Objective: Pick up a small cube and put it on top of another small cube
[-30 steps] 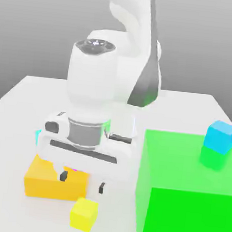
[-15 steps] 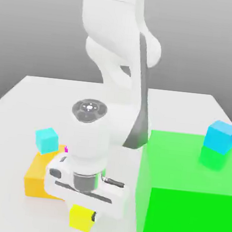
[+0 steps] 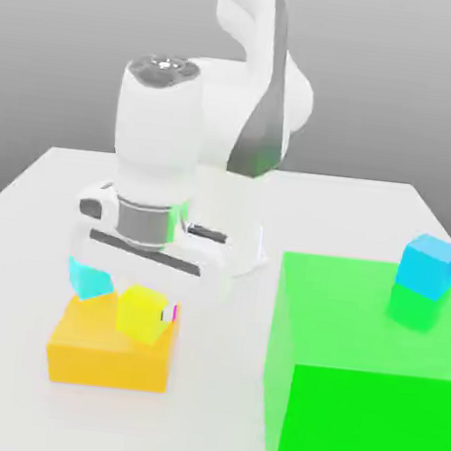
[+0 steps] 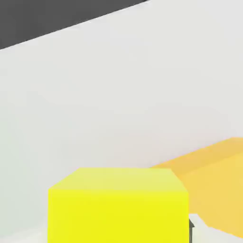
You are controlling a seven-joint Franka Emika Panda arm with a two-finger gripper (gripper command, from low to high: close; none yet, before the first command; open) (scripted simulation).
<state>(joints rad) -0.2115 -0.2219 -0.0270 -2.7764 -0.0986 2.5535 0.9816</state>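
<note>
An orange block [image 3: 108, 352] and a large green block [image 3: 370, 382] topped by a cyan cube [image 3: 429, 265] sit on the white table [image 3: 36, 200].

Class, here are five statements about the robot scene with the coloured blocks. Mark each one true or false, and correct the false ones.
1. The gripper is shut on the yellow cube. True.
2. The yellow cube rests on the table. False: it is held up off the table, in front of the orange block.
3. A cyan cube sits on top of the big green block. True.
4. The orange block is larger than the green block. False: the green block is much larger.
5. A second cyan cube is on the exterior view's right, beside the green block. False: it is on that view's left, by the orange block.
</note>
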